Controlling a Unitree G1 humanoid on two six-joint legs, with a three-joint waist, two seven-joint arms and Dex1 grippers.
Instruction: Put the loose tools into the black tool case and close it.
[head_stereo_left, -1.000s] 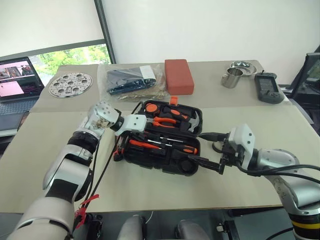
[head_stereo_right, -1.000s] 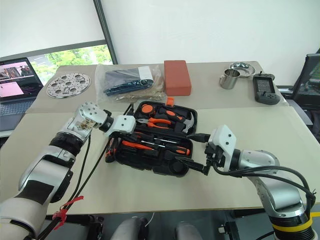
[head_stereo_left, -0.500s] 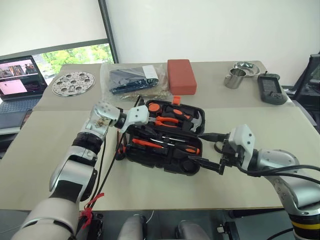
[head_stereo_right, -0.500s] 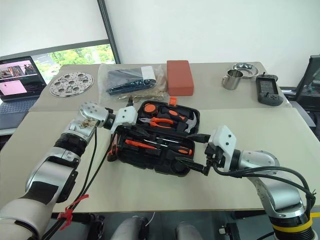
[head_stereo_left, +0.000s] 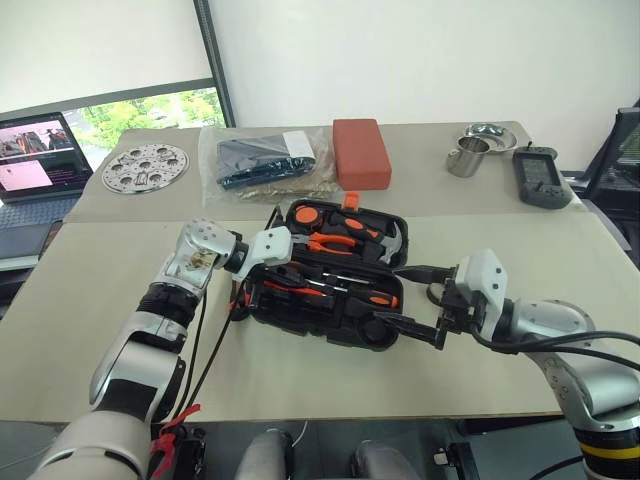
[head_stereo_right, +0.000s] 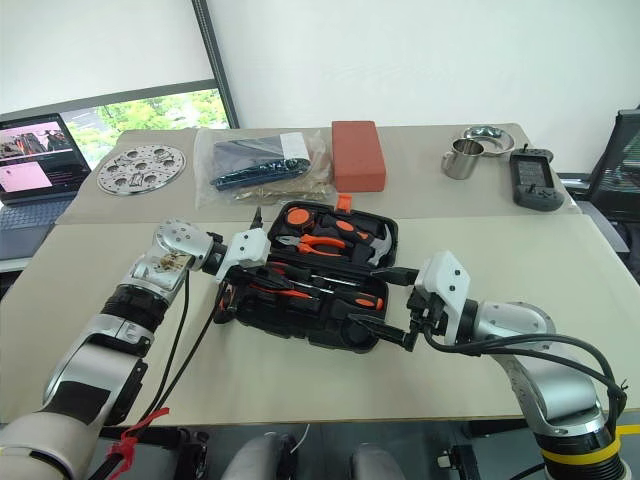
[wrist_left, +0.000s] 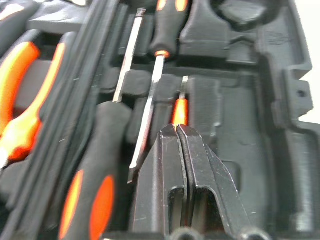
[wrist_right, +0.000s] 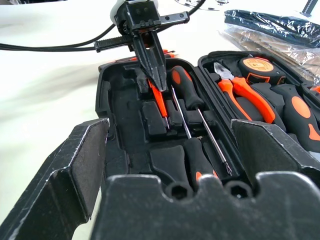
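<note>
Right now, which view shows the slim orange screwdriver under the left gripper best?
The right wrist view: the slim orange screwdriver lies in its recess in the black tool case, under the shut left gripper. The left wrist view shows it partly behind the fingers; in the head views it is barely distinguishable.

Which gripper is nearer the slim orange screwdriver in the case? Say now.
Left. The left gripper has its shut fingers down on the slim orange screwdriver inside the black tool case. The right gripper, fingers open, waits at the case's opposite end.
</note>
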